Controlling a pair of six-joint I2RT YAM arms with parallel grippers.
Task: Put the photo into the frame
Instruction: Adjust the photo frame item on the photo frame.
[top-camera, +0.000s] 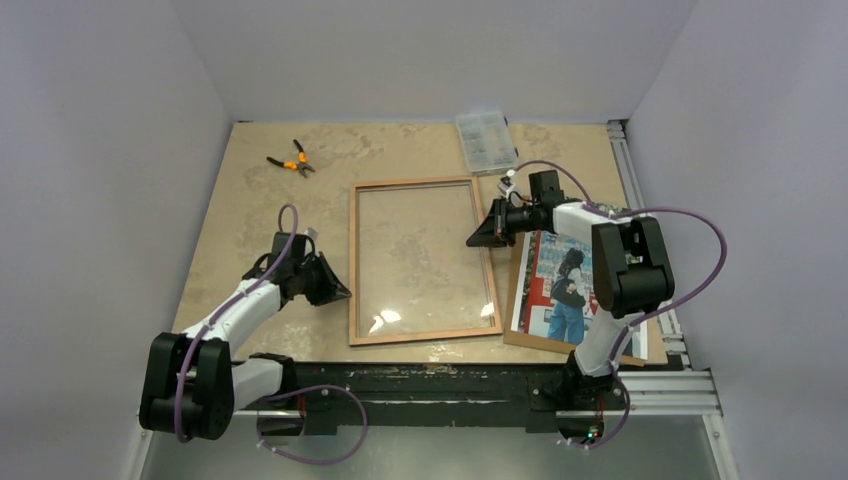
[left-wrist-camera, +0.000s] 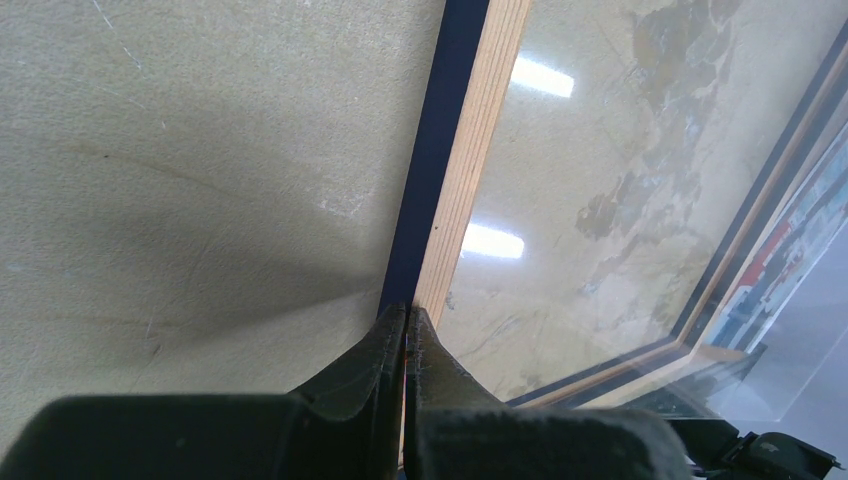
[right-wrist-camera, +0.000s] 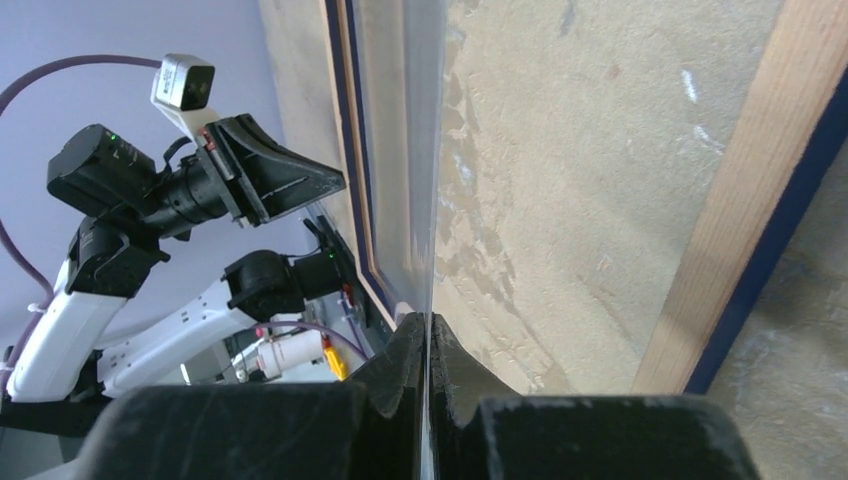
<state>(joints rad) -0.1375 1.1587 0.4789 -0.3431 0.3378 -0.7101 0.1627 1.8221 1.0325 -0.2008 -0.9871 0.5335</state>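
**Top external view: both tools shut at opposite rails of the frame**

The frame (top-camera: 415, 183) lies flat on the surface (top-camera: 250, 215), wood-brown face up, between the two tools. The left tool (top-camera: 345, 293) is shut and holds nothing. In the left wrist view its fingertips (left-wrist-camera: 392, 325) meet right at the frame's left rail, where the dark blue outer edge joins the wood. Bare beige surface runs from this tool out to the left wall.

The right tool (top-camera: 470, 241) is shut too, over the right rail, near its middle. In the right wrist view a thin clear edge rises from between its fingertips (right-wrist-camera: 408, 335); I cannot tell whether it is pinched.

The photo (top-camera: 560, 285) lies picture up behind the right tool, partly under its arm, on a brown board (top-camera: 545, 343). The board's left edge sits just beside the frame's right rail.

Beyond both tools, near the far wall, lie orange-handled pliers (top-camera: 291, 161) and a clear box (top-camera: 486, 140), the box right by the frame's far right corner.
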